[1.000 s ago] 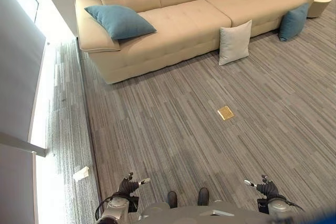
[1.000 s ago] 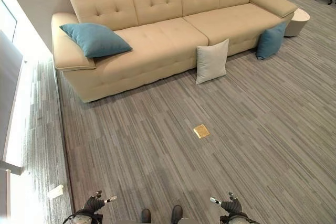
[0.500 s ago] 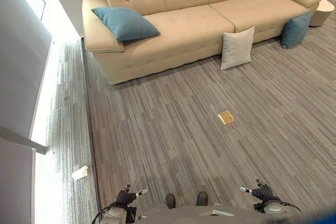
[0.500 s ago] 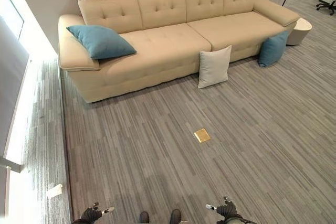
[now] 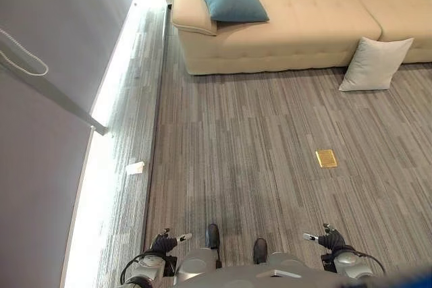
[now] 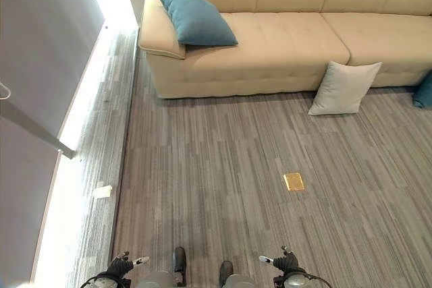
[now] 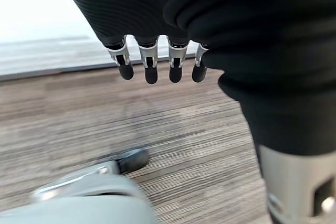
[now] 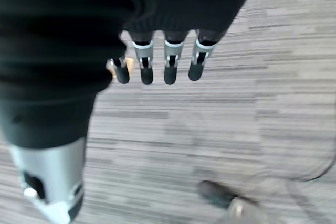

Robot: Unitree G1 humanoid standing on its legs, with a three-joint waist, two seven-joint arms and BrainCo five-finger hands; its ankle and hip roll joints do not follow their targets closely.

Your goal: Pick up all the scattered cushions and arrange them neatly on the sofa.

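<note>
Left hand [image 5: 164,241] and right hand [image 5: 330,239] hang low over the carpet [image 5: 256,146], fingers relaxed, holding nothing. One blue cushion [image 6: 196,19] sits at the sofa's [image 6: 283,38] left end; a white cushion [image 6: 344,88] leans against its front on the carpet, another blue cushion [image 6: 425,91] beyond.

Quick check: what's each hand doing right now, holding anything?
Left hand: open, fingers straight, holding nothing.
Right hand: open, fingers straight, holding nothing.

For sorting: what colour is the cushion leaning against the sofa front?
Pale grey cushion, clearest in right eye view.
</note>
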